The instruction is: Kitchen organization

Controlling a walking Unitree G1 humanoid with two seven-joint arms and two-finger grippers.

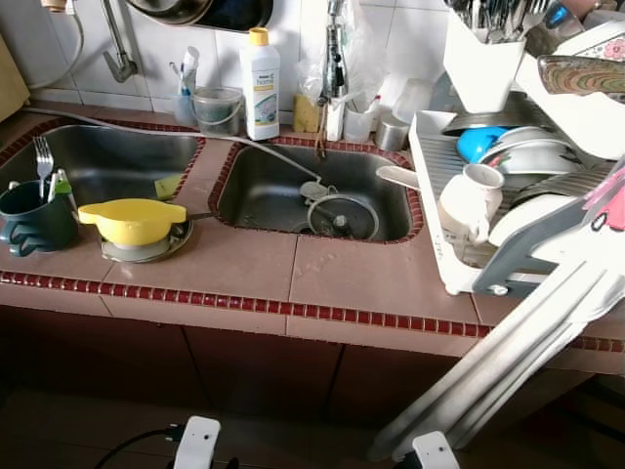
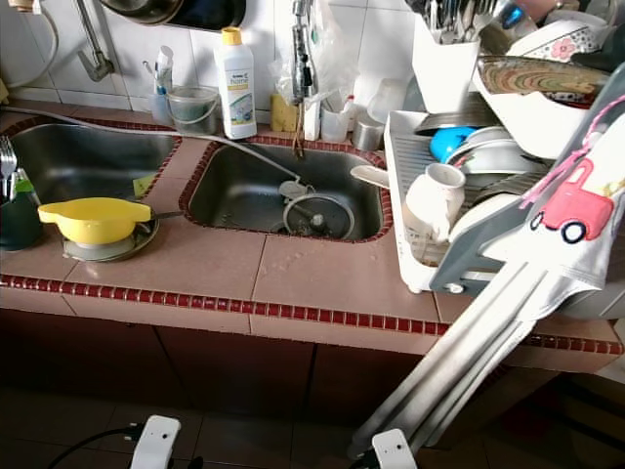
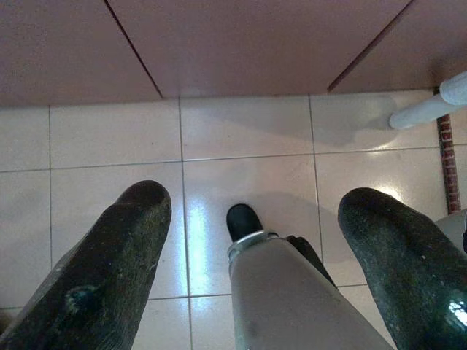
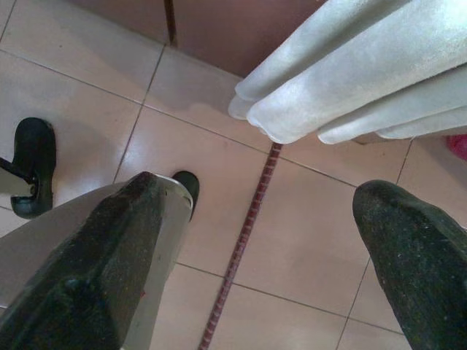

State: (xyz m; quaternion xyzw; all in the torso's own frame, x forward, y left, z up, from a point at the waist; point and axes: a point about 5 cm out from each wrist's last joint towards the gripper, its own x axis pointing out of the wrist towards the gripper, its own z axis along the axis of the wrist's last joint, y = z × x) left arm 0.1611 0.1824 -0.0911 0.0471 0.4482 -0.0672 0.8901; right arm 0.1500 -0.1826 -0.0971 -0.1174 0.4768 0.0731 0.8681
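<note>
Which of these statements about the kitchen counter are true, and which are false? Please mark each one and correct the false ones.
1. The yellow bowl sits on the counter in front of the left sink. True.
2. The white bottle has a red cap. False: its cap is yellow.
3. A fork stands in the dark green holder. True.
4. The white mug stands inside the right sink. False: it rests in the dish rack, right of that sink.
5. Both grippers, left gripper and right gripper, hang open above the floor. True.
</note>
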